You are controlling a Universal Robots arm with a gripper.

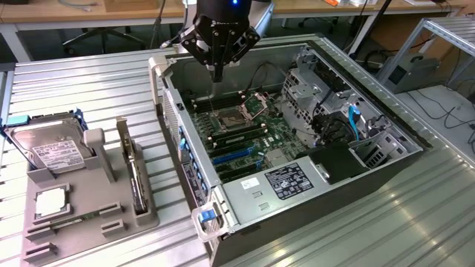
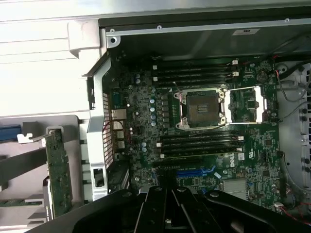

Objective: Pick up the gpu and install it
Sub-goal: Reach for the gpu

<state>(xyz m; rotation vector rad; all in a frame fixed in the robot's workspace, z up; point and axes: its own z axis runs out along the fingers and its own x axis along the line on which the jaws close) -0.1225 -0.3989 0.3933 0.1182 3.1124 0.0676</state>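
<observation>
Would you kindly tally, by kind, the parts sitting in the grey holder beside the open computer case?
Hard drive: 1
Graphics card: 1
Processor chip: 1
Memory stick: 1
Total: 4

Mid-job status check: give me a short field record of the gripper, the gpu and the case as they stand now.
gripper: shut, holding nothing, hanging over the motherboard
gpu: standing on edge in the grey holder, not picked up
holder position: on the exterior view's left of the computer case
computer case: open, board exposed
blue slots: no card seated in them
hard drive: in the same holder, apart from the gpu
</observation>
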